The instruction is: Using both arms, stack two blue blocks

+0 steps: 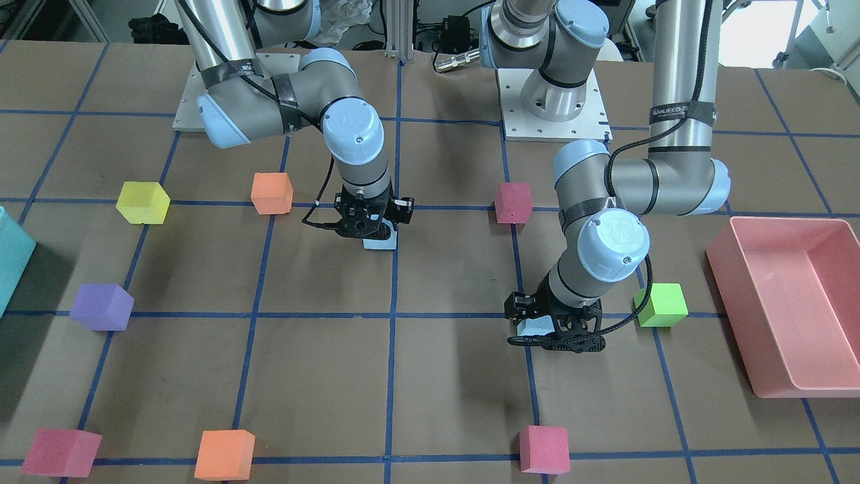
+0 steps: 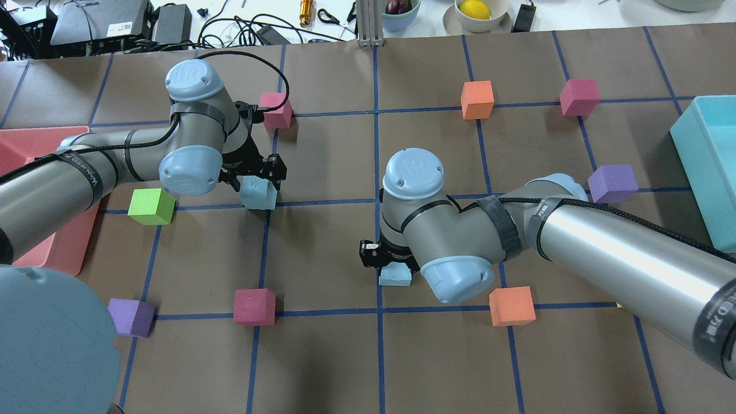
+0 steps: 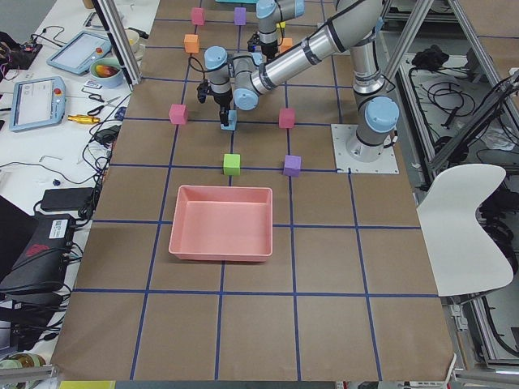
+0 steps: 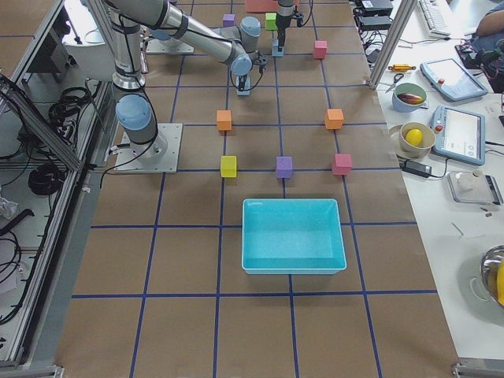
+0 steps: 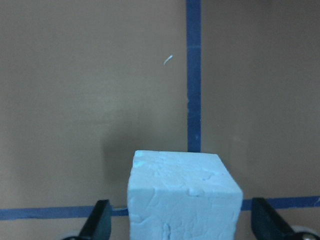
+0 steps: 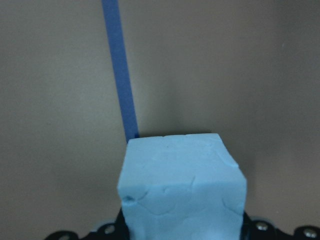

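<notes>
The left fingers (image 5: 100,222) straddle one blue block (image 5: 182,200), apart; right fingers (image 6: 120,229) clamp the other blue block (image 6: 182,190)

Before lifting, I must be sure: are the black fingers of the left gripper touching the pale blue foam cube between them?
Apart. The left wrist view shows a strip of table between each black finger and the pale blue foam cube.

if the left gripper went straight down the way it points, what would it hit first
Probably the table: the left gripper is open, its fingers straddling the blue block with a gap each side, so they would pass it. The palm could meet the block's top first; depth is unclear.
</notes>
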Robot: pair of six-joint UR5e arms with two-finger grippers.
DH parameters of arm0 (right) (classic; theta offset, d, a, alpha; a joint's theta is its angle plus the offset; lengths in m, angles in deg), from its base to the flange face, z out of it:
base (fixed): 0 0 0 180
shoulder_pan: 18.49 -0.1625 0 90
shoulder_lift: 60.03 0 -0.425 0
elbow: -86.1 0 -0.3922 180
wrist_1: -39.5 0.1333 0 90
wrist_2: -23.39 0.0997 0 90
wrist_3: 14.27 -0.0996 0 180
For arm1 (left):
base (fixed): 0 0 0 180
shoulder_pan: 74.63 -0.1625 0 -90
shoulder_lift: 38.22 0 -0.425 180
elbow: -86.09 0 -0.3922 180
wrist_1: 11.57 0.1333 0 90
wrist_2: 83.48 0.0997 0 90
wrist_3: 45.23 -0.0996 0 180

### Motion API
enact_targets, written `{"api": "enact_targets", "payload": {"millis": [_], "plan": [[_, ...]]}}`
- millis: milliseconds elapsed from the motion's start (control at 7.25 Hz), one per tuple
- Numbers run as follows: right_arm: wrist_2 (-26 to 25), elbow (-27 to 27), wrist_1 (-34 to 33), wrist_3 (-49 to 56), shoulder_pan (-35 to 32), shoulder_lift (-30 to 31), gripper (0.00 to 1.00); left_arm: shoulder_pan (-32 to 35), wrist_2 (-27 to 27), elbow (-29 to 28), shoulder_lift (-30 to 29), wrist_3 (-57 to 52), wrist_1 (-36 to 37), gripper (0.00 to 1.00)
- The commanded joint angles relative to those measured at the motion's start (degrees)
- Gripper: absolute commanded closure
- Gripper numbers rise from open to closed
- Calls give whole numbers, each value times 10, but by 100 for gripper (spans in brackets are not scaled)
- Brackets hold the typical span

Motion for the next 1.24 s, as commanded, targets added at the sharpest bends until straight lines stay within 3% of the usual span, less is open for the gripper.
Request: {"api": "enact_targets", "payload": {"millis": [0, 138, 414, 552, 690, 1103], "plan": [[1, -8, -18, -6, -28, 3, 100, 0, 1, -1, 2, -2, 6, 54], [3, -8, -18, -7, -35, 5, 100, 0, 1, -1, 6, -2, 6, 100], [9, -8, -17, -6, -42, 6, 97, 1, 1, -4, 16, -1, 6, 100], [13, -8, -20, -7, -43, 5, 35, 1, 1, -4, 19, -1, 7, 100], [14, -7, -47, -7, -42, 5, 0, 3, 0, -7, 23, -1, 8, 100], [15, -6, -44, -6, -35, 2, 0, 5, -1, -9, 48, -1, 1, 100]]}}
